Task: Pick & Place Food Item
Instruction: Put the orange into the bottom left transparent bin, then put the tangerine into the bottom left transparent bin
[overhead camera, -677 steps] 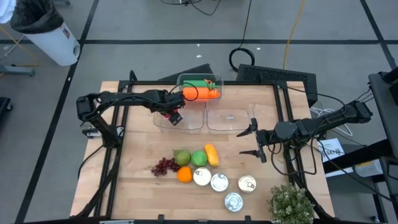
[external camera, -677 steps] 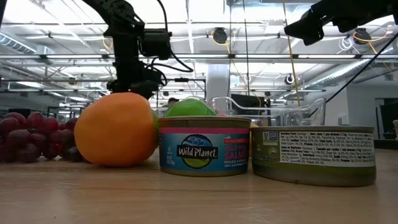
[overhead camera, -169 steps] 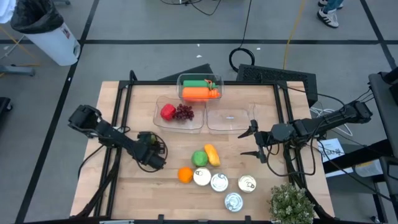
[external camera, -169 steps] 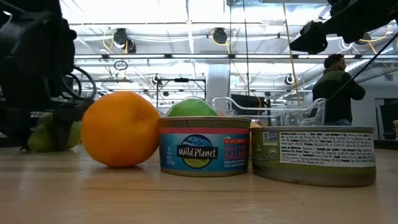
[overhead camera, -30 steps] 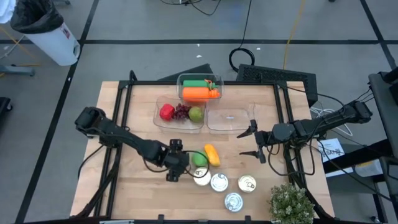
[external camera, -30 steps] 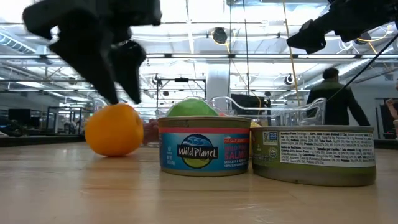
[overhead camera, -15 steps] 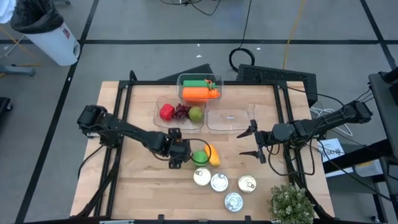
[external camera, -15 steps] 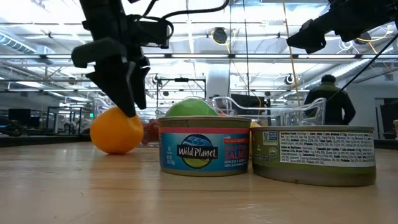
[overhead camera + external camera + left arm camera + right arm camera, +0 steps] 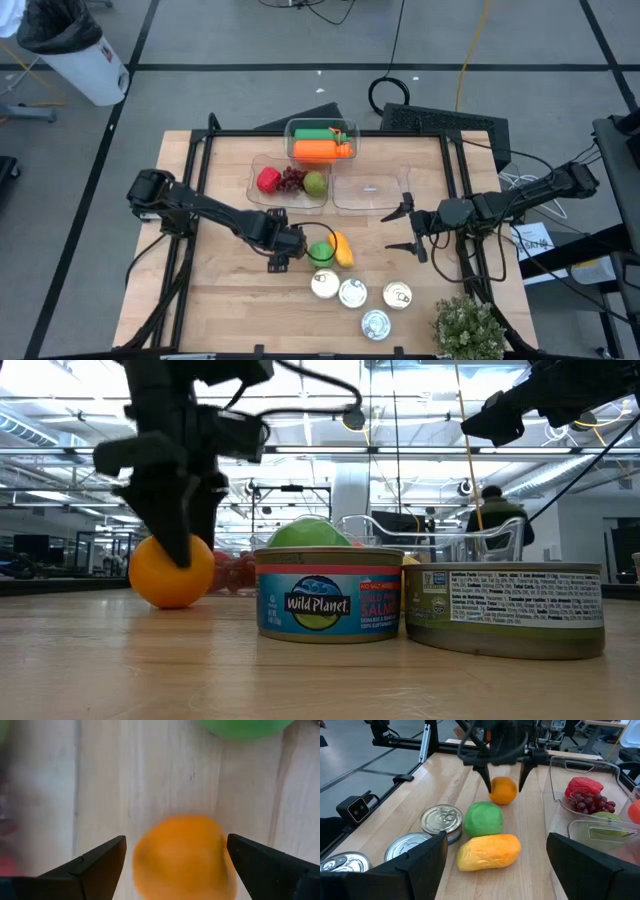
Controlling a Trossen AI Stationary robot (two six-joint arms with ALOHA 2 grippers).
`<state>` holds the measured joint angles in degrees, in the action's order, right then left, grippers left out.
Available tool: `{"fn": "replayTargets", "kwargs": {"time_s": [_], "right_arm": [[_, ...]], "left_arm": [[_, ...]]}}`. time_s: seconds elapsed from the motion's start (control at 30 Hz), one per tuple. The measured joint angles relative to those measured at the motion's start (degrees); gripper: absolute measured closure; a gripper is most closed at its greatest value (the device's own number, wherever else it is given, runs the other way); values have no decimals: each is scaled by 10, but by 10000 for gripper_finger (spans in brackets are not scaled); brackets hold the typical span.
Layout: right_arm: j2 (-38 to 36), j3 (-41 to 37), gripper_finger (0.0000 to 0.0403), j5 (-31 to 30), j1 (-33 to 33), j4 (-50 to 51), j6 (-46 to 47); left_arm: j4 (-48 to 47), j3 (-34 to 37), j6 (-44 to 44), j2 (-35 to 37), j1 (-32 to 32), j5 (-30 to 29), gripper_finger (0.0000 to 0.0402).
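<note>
- Left gripper (image 9: 291,252): fingers spread wide, straddling the orange (image 9: 502,790) on the table (image 9: 220,300), with a gap visible on each side; nothing clamped.
- Orange: resting on the wood just beside the green ball-shaped fruit (image 9: 483,819), near the yellow fruit (image 9: 489,851) and 4 cans (image 9: 353,295).
- Right gripper (image 9: 408,225): parted, empty, hanging over the table's right side.
- Versus 1 second back: left gripper shifted up-table with the orange; orange now farther from the cans.
- Clear tray (image 9: 257,194): holding red fruit, grapes, green pear.
</note>
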<state>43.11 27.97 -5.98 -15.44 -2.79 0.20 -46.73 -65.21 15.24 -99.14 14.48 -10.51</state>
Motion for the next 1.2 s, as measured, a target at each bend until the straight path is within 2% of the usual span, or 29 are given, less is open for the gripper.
{"fn": "replayTargets", "kwargs": {"time_s": [0.43,0.53,0.7,0.8,0.87,1.07,1.2], "right_arm": [[0,0,83,0,0,0,2],[0,0,83,0,0,0,2],[0,0,83,0,0,0,2],[0,0,83,0,0,0,2],[0,0,83,0,0,0,2],[0,0,83,0,0,-1,2],[0,0,83,0,0,-2,2]], "left_arm": [[22,72,75,-6,-3,59,42],[22,77,74,-6,-3,77,64],[20,77,84,-6,-3,91,128],[23,77,91,-6,-3,91,134],[18,77,86,-5,-5,96,125],[-26,42,105,-1,-22,106,41],[-32,18,93,-1,-29,109,9]]}}
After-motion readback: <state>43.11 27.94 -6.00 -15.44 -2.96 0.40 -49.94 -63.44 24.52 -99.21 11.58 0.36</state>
